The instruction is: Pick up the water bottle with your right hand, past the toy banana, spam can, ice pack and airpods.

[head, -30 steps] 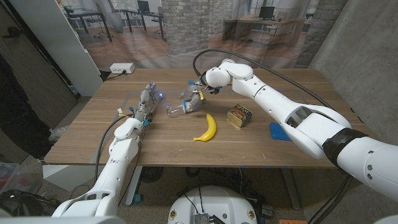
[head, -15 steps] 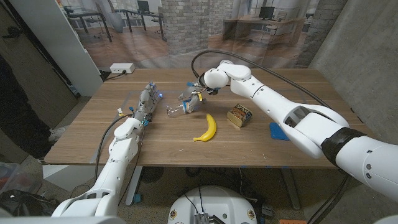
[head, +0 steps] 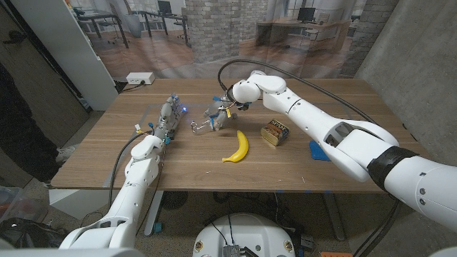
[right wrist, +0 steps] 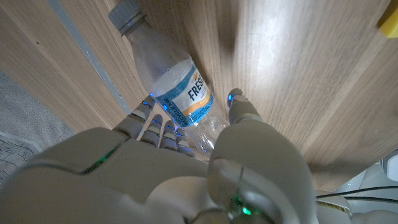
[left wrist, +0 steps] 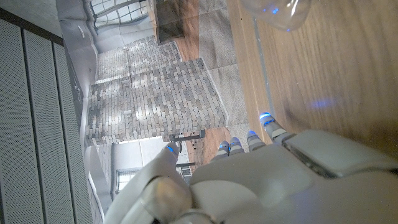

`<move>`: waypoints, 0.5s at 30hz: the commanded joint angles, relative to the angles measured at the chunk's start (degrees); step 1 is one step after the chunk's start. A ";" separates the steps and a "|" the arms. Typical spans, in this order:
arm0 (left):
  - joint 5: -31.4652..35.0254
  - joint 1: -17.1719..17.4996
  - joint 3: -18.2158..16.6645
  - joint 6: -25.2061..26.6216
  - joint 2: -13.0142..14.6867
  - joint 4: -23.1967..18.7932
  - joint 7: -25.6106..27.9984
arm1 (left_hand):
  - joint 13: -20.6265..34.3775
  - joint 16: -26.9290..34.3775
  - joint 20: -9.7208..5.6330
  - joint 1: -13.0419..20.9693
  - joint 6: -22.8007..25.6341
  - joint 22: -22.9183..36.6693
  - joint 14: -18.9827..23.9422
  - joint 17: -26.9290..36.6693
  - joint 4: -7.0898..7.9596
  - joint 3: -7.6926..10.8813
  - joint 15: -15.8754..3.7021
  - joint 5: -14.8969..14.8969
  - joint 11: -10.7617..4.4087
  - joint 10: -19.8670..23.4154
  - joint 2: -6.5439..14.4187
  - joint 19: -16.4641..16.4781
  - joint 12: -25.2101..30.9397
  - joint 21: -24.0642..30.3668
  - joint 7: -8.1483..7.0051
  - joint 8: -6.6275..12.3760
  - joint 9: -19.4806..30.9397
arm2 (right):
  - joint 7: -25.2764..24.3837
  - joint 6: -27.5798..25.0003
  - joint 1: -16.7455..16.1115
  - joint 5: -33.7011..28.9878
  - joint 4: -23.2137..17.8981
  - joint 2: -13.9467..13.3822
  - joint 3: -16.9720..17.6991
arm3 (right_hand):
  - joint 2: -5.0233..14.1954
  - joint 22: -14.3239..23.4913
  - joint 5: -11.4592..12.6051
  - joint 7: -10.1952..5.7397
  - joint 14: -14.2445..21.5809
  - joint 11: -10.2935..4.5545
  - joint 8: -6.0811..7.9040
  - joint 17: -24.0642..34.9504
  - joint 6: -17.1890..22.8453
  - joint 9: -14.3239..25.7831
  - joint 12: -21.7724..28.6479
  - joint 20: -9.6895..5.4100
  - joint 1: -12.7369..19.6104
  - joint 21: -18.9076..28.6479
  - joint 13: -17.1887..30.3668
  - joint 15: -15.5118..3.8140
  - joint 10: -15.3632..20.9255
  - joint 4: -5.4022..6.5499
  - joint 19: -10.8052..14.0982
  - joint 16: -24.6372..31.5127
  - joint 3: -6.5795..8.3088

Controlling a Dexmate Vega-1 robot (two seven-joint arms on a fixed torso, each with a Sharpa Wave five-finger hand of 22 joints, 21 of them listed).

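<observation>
1. In the head view we see our right hand (head: 216, 114) a little left of the frame's centre, over the water bottle (head: 212, 112), which is hard to make out beneath it. The toy banana (head: 238, 147) lies just below and right of the hand, the spam can (head: 274, 133) farther right, and the blue ice pack (head: 318, 150) right again, near the table (head: 107, 153) edge. Our left hand (head: 167, 120) stands to the left of the bottle, apart from it, holding nothing as far as we can tell.

2. In the left wrist view our left hand (left wrist: 261, 180) fills the lower frame, fingertips mostly against the backdrop beyond the table. A clear rounded shape at the top edge is probably part of the bottle; we cannot be sure.

3. In the right wrist view the water bottle (right wrist: 168, 84) lies on its side, cap toward the upper left. Our right hand (right wrist: 205, 162) straddles its base end, fingers (right wrist: 158, 121) on one flank and thumb on the other, open and not yet clamped. We judge the grasp should close evenly across the labelled body, then lift straight, since clear thin plastic may squirm or roll.
</observation>
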 commanded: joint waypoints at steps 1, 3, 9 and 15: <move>0.04 0.33 -0.20 0.25 0.01 -0.40 0.20 | 0.32 0.16 0.58 -0.42 -4.93 0.33 -7.27 0.33 -0.05 -0.11 0.08 0.22 -0.09 -5.22 1.27 -5.95 0.24 -0.19 0.05 0.15 0.12 | -2.40 -1.16 -1.09 -1.53 -0.59 0.12 -0.44 | -0.91 0.11 0.41 -0.35 0.55 -0.01 0.31 0.07 0.50 0.06 0.60 0.06 0.20 0.60 0.16 -0.25 0.52 -0.03 0.94 0.61 -0.47; 0.03 0.33 -0.22 0.27 0.00 -0.40 0.23 | 0.32 0.17 0.56 -0.43 -4.92 0.33 -7.26 0.33 -0.05 -0.12 0.08 0.23 -0.09 -5.19 1.28 -5.89 0.25 -0.19 0.07 0.16 0.12 | -2.73 -1.58 -1.34 -2.04 -0.96 0.07 -0.56 | -0.99 0.11 0.48 -0.41 0.76 -0.08 0.37 0.07 0.69 0.06 0.68 0.11 0.27 0.68 0.16 -0.34 0.77 -0.05 1.21 0.66 -0.60; -0.07 0.15 -0.26 0.19 0.01 -0.01 -0.02 | 0.32 0.18 0.58 -0.43 -4.95 0.33 -7.22 0.33 -0.04 -0.14 0.13 0.23 -0.09 -5.22 1.29 -5.90 0.24 -0.26 0.03 0.15 0.12 | -3.48 -2.65 -1.98 -2.97 -1.52 0.02 -0.57 | -1.28 0.12 0.71 -0.57 1.00 -0.16 0.50 0.07 1.28 0.06 0.71 0.38 0.47 0.76 0.16 -0.40 1.05 -0.11 1.70 0.66 -1.00; -0.07 -0.03 -0.31 0.05 -0.03 0.38 -0.19 | 0.32 0.18 0.56 -0.44 -4.93 0.34 -7.24 0.33 -0.03 -0.17 0.06 0.24 -0.09 -5.21 1.29 -5.88 0.25 -0.33 0.01 0.16 0.12 | -4.80 -3.05 -2.39 -4.08 -1.66 -0.10 -0.90 | -1.57 0.13 0.89 -0.53 1.43 -0.27 0.61 0.09 1.84 0.08 0.82 0.72 0.43 0.90 0.17 -0.56 1.55 -0.01 2.37 0.75 -1.50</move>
